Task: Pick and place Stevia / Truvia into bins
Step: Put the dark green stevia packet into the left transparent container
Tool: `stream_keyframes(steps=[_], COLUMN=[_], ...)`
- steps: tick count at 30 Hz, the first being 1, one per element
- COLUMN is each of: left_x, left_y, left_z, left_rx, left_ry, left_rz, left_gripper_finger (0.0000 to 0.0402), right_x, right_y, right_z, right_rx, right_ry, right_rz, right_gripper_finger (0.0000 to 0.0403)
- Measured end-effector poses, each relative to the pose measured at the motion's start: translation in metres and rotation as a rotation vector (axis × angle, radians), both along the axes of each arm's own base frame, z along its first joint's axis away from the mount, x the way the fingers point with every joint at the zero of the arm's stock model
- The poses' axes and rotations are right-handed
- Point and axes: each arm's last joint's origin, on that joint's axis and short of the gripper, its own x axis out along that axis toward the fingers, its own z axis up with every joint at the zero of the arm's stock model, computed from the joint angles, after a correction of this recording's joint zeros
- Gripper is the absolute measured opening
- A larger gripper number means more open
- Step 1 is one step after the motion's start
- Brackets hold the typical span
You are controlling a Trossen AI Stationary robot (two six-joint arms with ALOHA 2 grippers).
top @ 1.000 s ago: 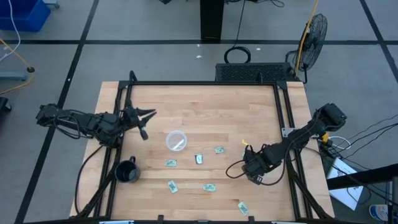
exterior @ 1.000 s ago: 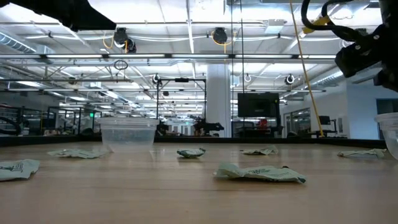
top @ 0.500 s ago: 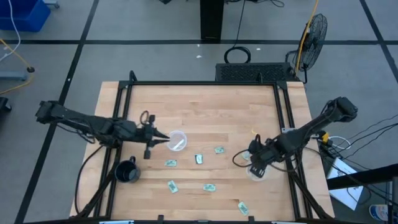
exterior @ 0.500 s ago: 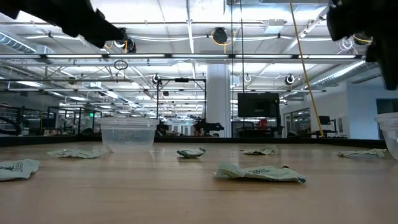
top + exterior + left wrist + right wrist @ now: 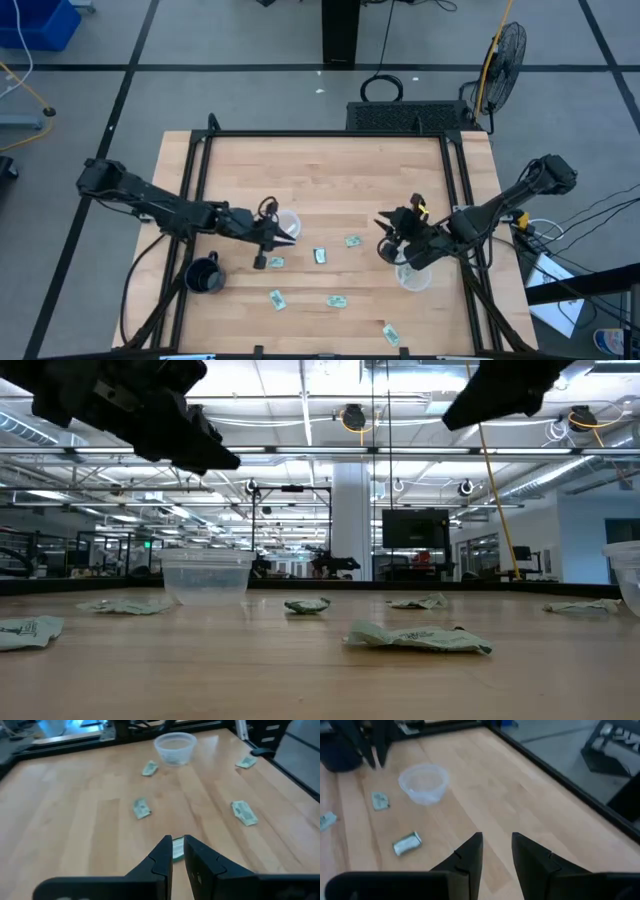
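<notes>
Several green and white Stevia sachets lie on the wood table: one [image 5: 275, 262] just below my left gripper, others at mid table [image 5: 320, 256], [image 5: 352, 241] and nearer the front [image 5: 337, 300]. One clear cup bin [image 5: 289, 222] stands at centre left, the other [image 5: 412, 276] at the right. My left gripper [image 5: 283, 240] hovers beside the left bin, and its fingers [image 5: 162, 855] stand a narrow gap apart, empty, with a sachet [image 5: 177, 848] on the table beyond them. My right gripper [image 5: 386, 236] hangs open and empty, up and left of the right bin.
A black mug [image 5: 203, 275] stands at the front left. More sachets lie near the front edge [image 5: 277, 298], [image 5: 391, 334]. A black frame [image 5: 330, 134] runs round the table top. In the low view both arms [image 5: 150, 410], [image 5: 510, 385] are well above the table.
My left arm has reached right, from the table's left side to the left bin. My right gripper has moved up from over the right bin, towards the middle, its jaws a little narrower.
</notes>
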Motion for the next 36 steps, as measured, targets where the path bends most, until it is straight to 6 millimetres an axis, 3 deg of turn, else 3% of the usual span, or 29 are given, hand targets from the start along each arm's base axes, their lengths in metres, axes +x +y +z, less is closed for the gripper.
stream_keyframes(steps=[10,15,23,31,36], left_x=[0.052,0.076,0.089,0.093,0.092], left_y=[-0.028,-0.036,-0.043,-0.044,-0.042], left_z=[-0.014,-0.041,-0.081,-0.09,-0.09], left_rx=[0.161,0.195,0.206,0.232,0.261], left_ry=[0.063,0.157,0.276,0.28,0.282], left_rz=[-0.132,-0.082,-0.029,0.015,0.037], left_gripper_finger=[0.0167,0.019,0.0169,0.0131,0.0068], right_x=[0.021,0.027,0.031,0.033,0.033], right_y=[0.012,0.015,0.018,0.018,0.018], right_z=[-0.014,-0.02,-0.015,-0.013,-0.013], right_rx=[-0.018,-0.042,-0.068,-0.091,-0.091], right_ry=[-0.012,0.002,-0.035,-0.034,-0.034], right_rz=[0.026,0.043,0.081,0.102,0.102], right_gripper_finger=[0.0095,0.0095,0.0094,0.0093,0.0093])
